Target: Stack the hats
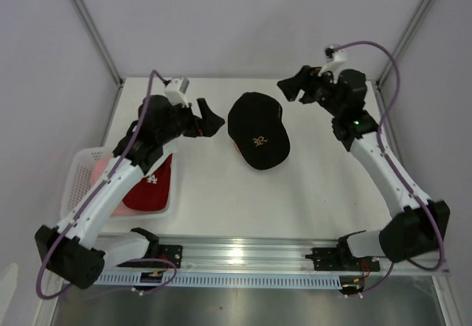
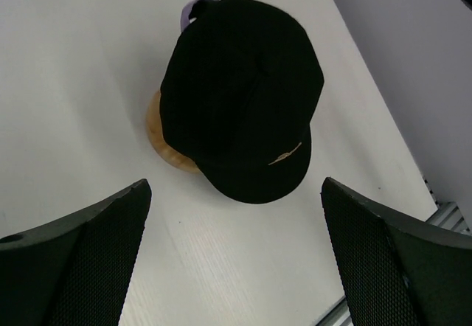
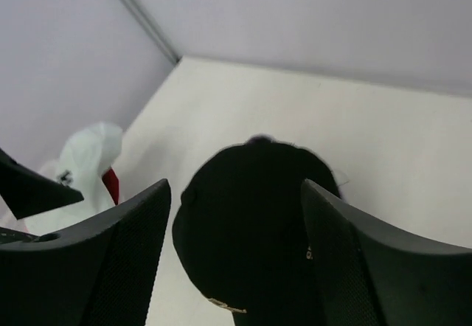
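A black hat (image 1: 258, 130) with a gold logo tops the pile at the table's middle. In the left wrist view the black hat (image 2: 240, 90) sits over a tan hat (image 2: 164, 140), and a lavender hat (image 2: 193, 7) peeks out beneath its far edge. A red hat (image 1: 151, 186) and a pink hat (image 1: 99, 170) lie in the basket. My left gripper (image 1: 212, 116) (image 2: 234, 186) hangs open just left of the pile, holding nothing. My right gripper (image 1: 291, 90) (image 3: 234, 186) is open above the black hat's (image 3: 247, 223) far right edge, apart from it.
A white mesh basket (image 1: 74, 175) stands at the table's left edge, beside the left arm. The metal rail (image 1: 243, 256) with both arm bases runs along the near edge. Enclosure walls close in at the back and sides.
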Robot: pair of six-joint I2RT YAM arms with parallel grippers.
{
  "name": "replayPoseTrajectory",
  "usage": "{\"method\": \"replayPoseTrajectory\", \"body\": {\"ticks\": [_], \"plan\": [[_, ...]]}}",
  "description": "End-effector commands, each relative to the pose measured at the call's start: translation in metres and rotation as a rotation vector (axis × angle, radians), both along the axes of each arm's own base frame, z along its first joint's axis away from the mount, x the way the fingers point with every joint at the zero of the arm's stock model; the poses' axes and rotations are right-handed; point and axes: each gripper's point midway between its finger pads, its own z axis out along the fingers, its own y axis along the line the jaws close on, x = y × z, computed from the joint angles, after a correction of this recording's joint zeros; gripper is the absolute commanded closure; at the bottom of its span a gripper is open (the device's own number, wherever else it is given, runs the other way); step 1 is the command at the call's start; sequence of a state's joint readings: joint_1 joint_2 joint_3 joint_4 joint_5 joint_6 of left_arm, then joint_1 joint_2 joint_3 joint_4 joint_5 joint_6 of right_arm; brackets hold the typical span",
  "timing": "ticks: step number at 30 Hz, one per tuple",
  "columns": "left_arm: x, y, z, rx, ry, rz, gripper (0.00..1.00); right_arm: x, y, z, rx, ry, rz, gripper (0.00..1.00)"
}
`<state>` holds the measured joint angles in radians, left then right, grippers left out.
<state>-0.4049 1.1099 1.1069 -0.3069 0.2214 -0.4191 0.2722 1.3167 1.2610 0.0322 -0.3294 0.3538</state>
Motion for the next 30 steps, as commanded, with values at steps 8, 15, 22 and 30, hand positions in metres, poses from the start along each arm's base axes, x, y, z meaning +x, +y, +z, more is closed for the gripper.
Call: {"method": "replayPoseTrajectory", "body": {"ticks": [8, 15, 22, 30], "plan": [[0.043, -0.053, -0.02, -0.008, -0.029, -0.052, 0.02, 0.036, 0.055, -0.136, -0.158, 0.313, 0.1, 0.47], [0.058, -0.069, -0.043, -0.009, -0.002, -0.084, 0.06, 0.051, 0.047, -0.179, -0.162, 0.397, 0.047, 0.52], [0.075, -0.073, -0.049, 0.032, 0.026, -0.067, 0.06, 0.056, 0.037, -0.193, -0.152, 0.444, 0.018, 0.54], [0.066, -0.04, -0.01, 0.121, -0.024, 0.032, 0.03, 0.048, 0.031, -0.129, -0.131, 0.331, 0.021, 0.3]]}}
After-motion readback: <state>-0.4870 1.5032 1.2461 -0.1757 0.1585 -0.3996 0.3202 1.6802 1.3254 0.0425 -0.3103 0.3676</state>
